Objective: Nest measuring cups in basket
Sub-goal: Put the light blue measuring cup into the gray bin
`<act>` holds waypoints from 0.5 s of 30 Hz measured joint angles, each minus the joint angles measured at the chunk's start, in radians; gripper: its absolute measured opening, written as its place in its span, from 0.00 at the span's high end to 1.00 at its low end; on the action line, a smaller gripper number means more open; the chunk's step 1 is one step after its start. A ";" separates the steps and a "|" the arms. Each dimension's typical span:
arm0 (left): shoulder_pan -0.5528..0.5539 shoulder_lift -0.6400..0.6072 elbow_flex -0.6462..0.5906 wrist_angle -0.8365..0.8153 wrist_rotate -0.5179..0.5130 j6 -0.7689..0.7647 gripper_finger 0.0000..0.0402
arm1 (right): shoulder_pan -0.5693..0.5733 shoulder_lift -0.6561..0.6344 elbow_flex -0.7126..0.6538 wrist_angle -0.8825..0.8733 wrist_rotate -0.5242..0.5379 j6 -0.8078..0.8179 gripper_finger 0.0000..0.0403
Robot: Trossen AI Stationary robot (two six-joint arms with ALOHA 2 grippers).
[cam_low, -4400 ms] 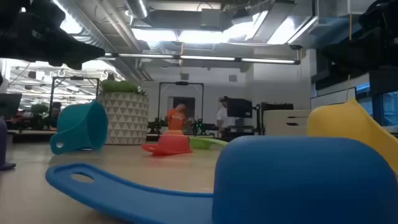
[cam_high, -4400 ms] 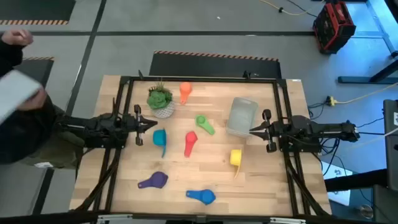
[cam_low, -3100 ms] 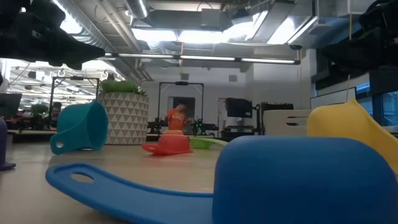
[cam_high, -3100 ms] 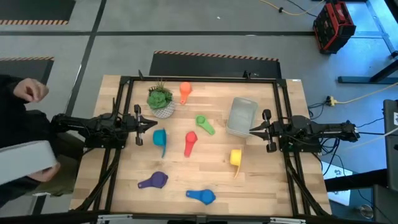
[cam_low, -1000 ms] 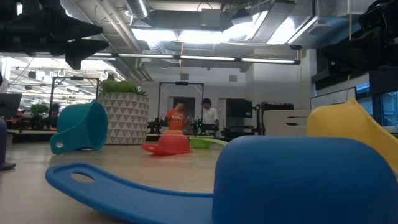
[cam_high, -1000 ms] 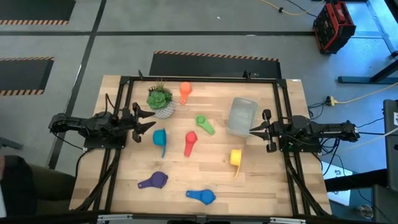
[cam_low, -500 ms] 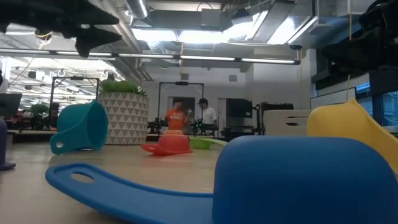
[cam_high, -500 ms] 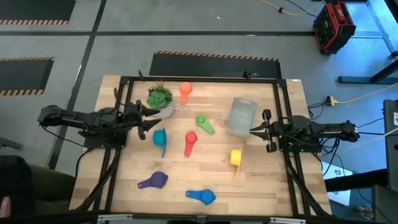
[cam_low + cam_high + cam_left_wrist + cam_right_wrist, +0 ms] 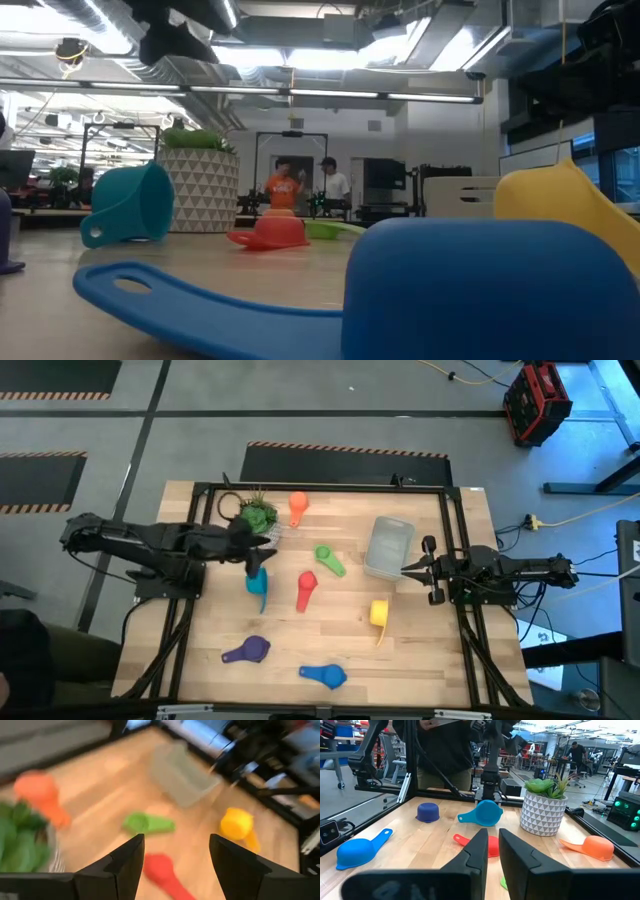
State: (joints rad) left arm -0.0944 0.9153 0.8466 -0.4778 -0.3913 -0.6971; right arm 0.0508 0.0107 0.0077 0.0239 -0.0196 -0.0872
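**Left arm over teal cup, no cup in basket yet**

High view: left gripper (image 9: 256,553) reaches in at the front edge of the potted plant (image 9: 258,515), above the teal cup (image 9: 258,582); fingers spread wide, empty. Right gripper (image 9: 408,569) waits at the basket (image 9: 389,546), fingers nearly shut, empty. Red cup (image 9: 305,589), green cup (image 9: 328,560), orange cup (image 9: 297,506), yellow cup (image 9: 378,613), purple cup (image 9: 249,651), blue cup (image 9: 324,675) lie scattered on the table (image 9: 420,650). Likely best: straddle the teal bowl's rim, clear of the plant.

Low view: blue scoop fills the foreground, smooth glossy plastic, flat handle.

Left wrist view: wide fingers (image 9: 125,862) frame the red and green cups; basket beyond, translucent, round-cornered.

Right wrist view: plant pot white, faceted.
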 joint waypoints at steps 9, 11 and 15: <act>0.000 0.263 0.263 -0.405 0.129 -0.353 0.46 | 0.000 0.000 0.000 0.000 0.000 0.000 0.87; 0.000 0.315 0.302 -0.459 0.173 -0.405 0.46 | 0.000 0.000 0.000 0.000 0.000 0.000 0.87; 0.008 0.419 0.367 -0.564 0.253 -0.499 0.46 | 0.000 0.000 0.000 0.000 0.000 0.000 0.87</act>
State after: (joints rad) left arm -0.0860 1.3343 1.2136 -1.0419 -0.1386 -1.1965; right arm 0.0505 0.0105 0.0074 0.0239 -0.0196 -0.0868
